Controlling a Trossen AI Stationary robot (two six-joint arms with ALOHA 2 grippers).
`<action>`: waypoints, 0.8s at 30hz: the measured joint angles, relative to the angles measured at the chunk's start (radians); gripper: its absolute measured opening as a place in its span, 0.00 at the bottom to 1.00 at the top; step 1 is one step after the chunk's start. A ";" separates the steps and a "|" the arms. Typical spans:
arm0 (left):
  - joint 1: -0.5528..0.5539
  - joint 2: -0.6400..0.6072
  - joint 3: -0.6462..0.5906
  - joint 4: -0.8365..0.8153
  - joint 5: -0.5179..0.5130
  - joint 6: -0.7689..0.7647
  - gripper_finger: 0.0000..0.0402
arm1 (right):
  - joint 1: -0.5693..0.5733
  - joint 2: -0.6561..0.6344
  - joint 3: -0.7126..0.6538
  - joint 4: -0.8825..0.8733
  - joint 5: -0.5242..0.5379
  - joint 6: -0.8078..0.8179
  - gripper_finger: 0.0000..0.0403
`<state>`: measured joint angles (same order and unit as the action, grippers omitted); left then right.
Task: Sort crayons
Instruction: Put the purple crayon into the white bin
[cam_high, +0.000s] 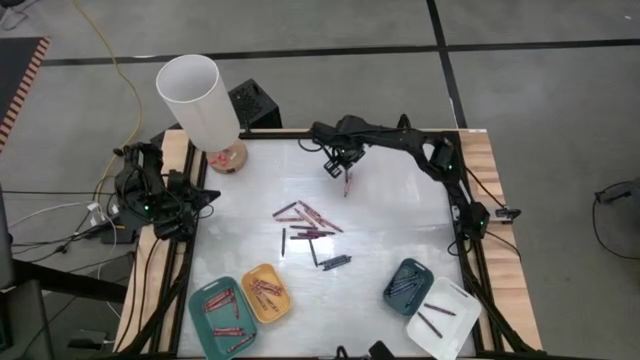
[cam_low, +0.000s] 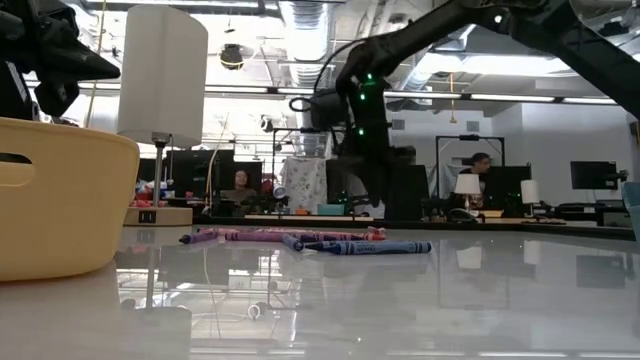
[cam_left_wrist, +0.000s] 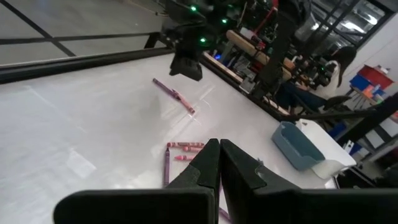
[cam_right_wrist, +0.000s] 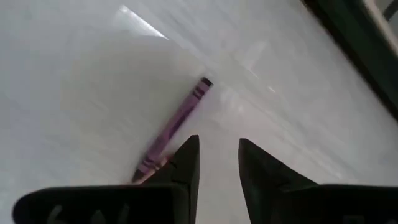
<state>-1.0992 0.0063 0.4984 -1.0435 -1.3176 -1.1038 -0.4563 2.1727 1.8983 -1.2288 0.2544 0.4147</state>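
Observation:
A purple crayon (cam_high: 347, 184) and a pinkish-red one lie together on the white table toward the far side. My right gripper (cam_high: 335, 167) hovers just above them, pointing steeply down, its fingers open. In the right wrist view the purple crayon (cam_right_wrist: 177, 127) lies beside one finger, and nothing is between the fingers of my right gripper (cam_right_wrist: 217, 149). Several more crayons (cam_high: 308, 228) lie scattered at the table's middle. My left gripper (cam_left_wrist: 219, 163) waits shut at the left edge (cam_high: 190, 200).
Near the front edge stand a teal tray (cam_high: 205, 328) and a yellow tray (cam_high: 268, 310) with crayons on the left, and a dark-blue tray (cam_high: 398, 298) and a white tray (cam_high: 455, 335) on the right. A white lamp (cam_high: 197, 98) stands at the far left corner.

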 joint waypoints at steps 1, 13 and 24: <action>0.000 0.000 0.000 0.000 0.004 0.000 0.00 | -0.006 0.000 -0.013 0.021 -0.008 0.001 0.27; 0.000 0.000 0.000 0.000 0.004 0.000 0.00 | -0.014 -0.001 -0.023 0.077 -0.047 0.024 0.60; 0.000 0.000 0.000 -0.002 0.005 0.000 0.00 | -0.008 0.005 -0.079 0.174 -0.058 0.037 0.61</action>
<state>-1.0992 0.0063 0.4984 -1.0451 -1.3128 -1.1038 -0.4643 2.1776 1.8195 -1.0550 0.1967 0.4521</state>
